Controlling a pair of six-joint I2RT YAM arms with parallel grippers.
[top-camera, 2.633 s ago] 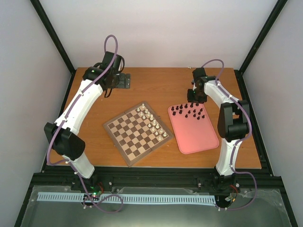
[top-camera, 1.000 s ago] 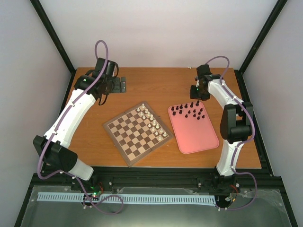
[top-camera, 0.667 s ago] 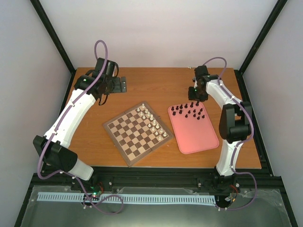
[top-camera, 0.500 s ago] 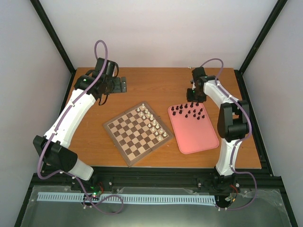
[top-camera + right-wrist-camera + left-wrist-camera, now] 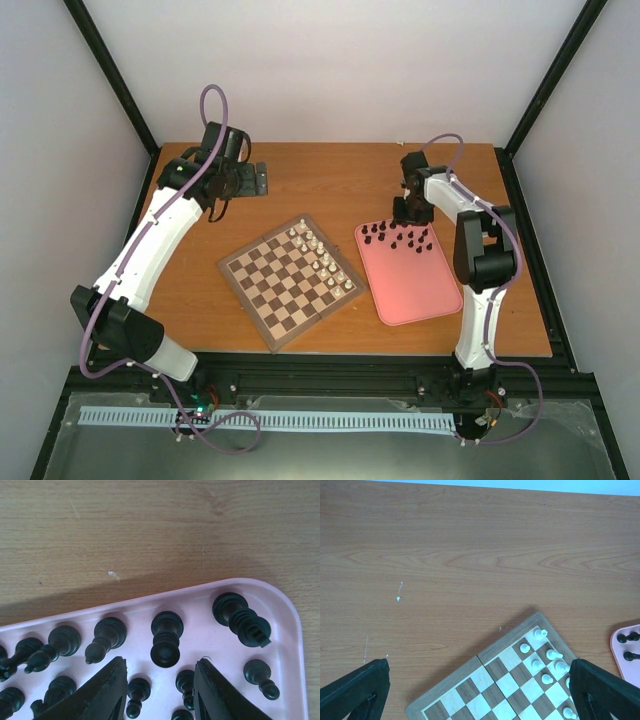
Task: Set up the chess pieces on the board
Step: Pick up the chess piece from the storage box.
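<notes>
Right gripper point(image 5: 160, 665) hovers at the pink tray's point(image 5: 200, 591) far edge, fingers parted over the chess pieces point(image 5: 166, 637), clamping none; left gripper point(image 5: 479, 662) gapes wide, empty, above the table's far left.

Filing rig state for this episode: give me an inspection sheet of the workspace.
Surface: wooden table, a few tiny white specks.
Job's things: chessboard lying askew, white pieces along its far-right side; black chess pieces crowded at the far end of the pink tray, none on the board.
Clutter: nothing seen.
Grippers: left gripper open, empty, at the table's far left; right gripper open, empty, just above the black pieces.
Cables: purple cables loop above both arms, clear of the pieces.
Surroundings: pale walls, black frame.
</notes>
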